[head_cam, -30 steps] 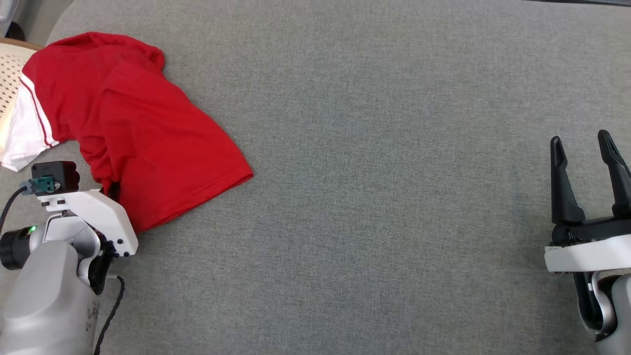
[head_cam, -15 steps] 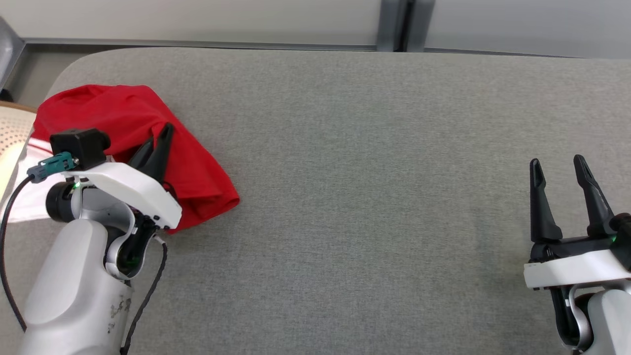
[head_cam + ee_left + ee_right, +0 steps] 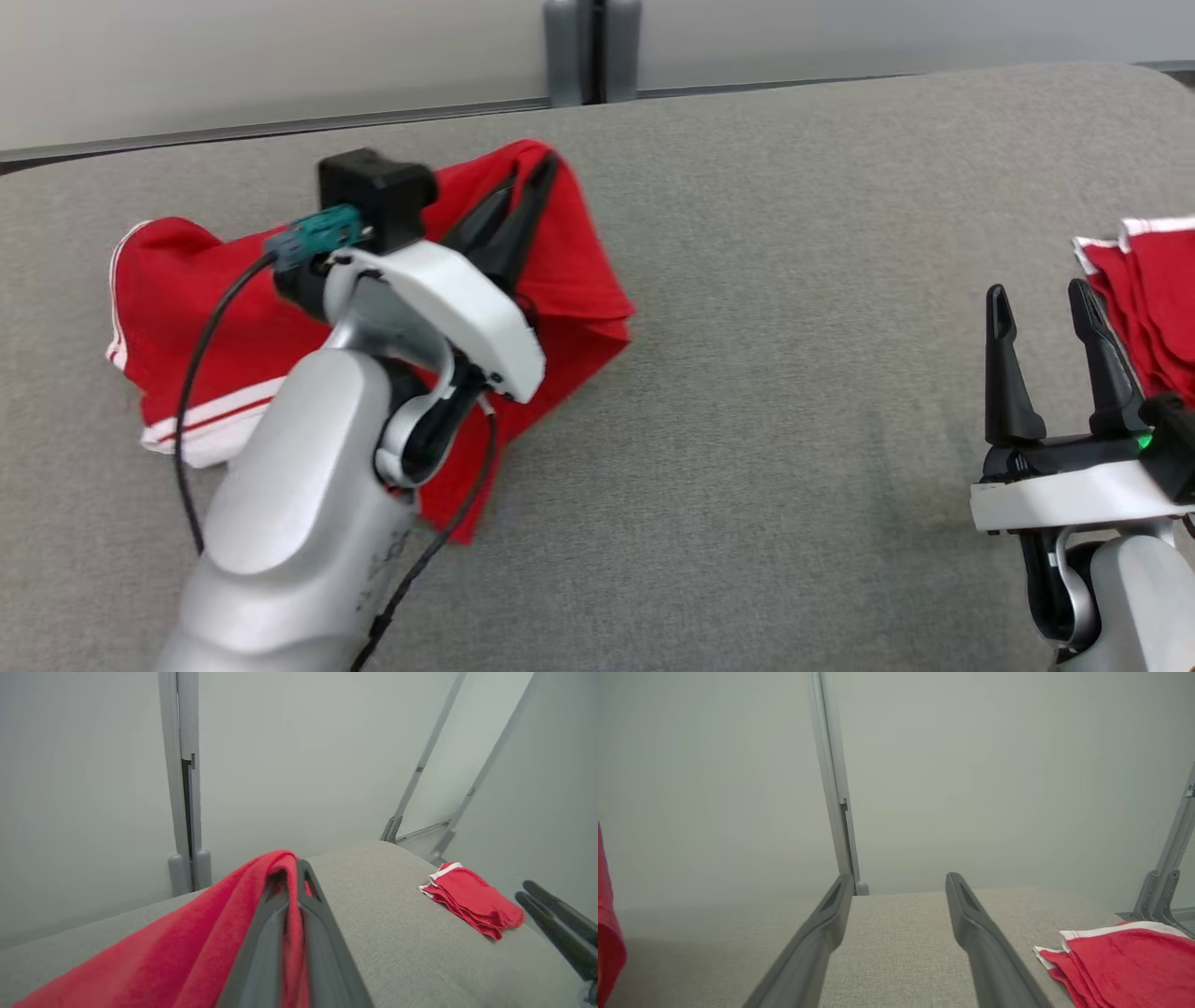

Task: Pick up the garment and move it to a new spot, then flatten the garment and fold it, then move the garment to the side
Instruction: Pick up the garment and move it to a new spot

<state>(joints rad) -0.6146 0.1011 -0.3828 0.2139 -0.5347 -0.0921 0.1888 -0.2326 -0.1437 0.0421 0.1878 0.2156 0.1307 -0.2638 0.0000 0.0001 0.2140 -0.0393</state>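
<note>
The garment point(image 3: 187, 308) is red with white striped trim. It hangs bunched from my left gripper point(image 3: 537, 168), which is shut on its upper fold above the grey cloth table point(image 3: 747, 420), while its lower part trails onto the surface. In the left wrist view the red garment point(image 3: 187, 942) drapes over the closed left gripper point(image 3: 292, 865), with cloth pinched between the fingers. My right gripper point(image 3: 1036, 299) stands open and holds nothing at the lower right. Its fingers point(image 3: 831, 919) are spread wide over bare table in the right wrist view.
A folded stack of red cloths with white edges point(image 3: 1153, 280) lies at the table's right edge, close to the right gripper; the stack point(image 3: 472, 898) point(image 3: 1125, 956) shows in both wrist views. A pale wall with a grey post point(image 3: 593, 47) runs behind the table.
The left gripper has closed on the garment, lifted it and carried it rightward over the table. The head camera has tilted up and turned, bringing the folded stack into view. The right gripper stays open.
</note>
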